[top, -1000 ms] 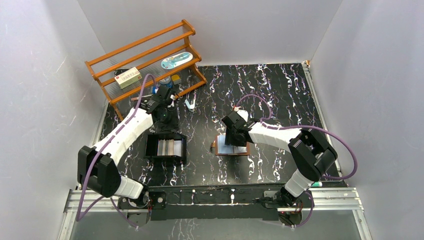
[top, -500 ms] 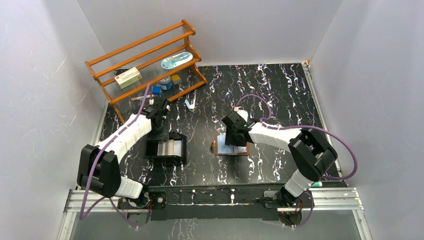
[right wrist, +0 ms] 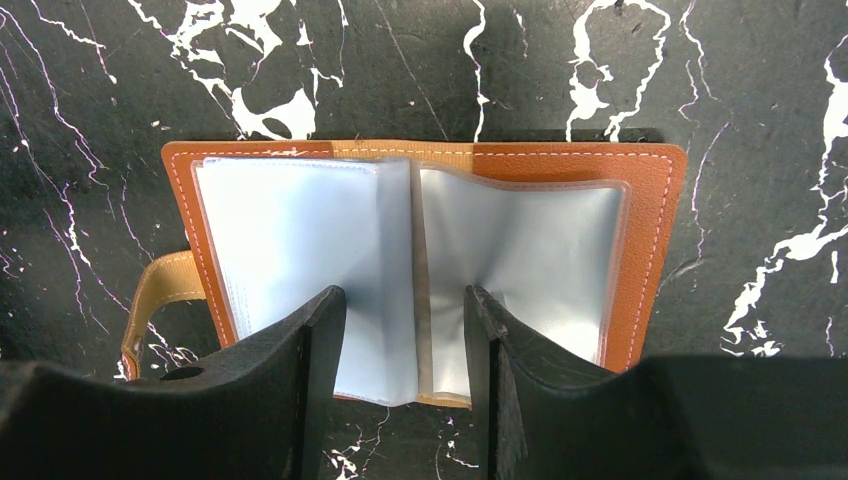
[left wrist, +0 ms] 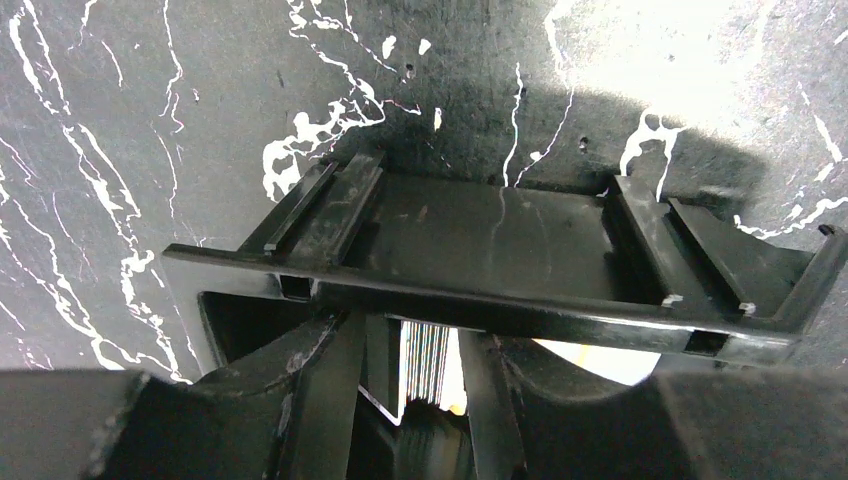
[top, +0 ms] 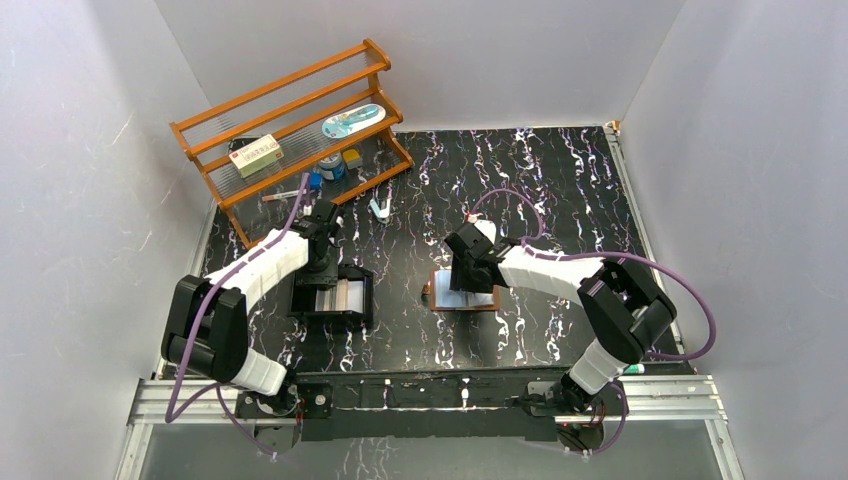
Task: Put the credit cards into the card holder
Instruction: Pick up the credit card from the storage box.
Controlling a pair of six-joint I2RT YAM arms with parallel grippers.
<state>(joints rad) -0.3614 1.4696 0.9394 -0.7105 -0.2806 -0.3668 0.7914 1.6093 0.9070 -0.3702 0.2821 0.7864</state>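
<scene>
Obs: left fingers part open astride the credit cards, stacked edge-on in the black tray; gripped or not, cannot tell. Risk: 2 cards lift together, or 1 snags the rim and drops. Across, right fingers part open, empty, resting on the card holder, spread on the tabletop: tan leather, clear pockets empty.

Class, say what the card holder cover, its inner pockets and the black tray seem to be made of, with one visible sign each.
Card holder cover: probably tan leather or imitation, matte, pale stitching along its edge. Inner pockets: clear soft plastic, glossy, rippled. Tray: likely hard black plastic, shiny moulded rim.
</scene>
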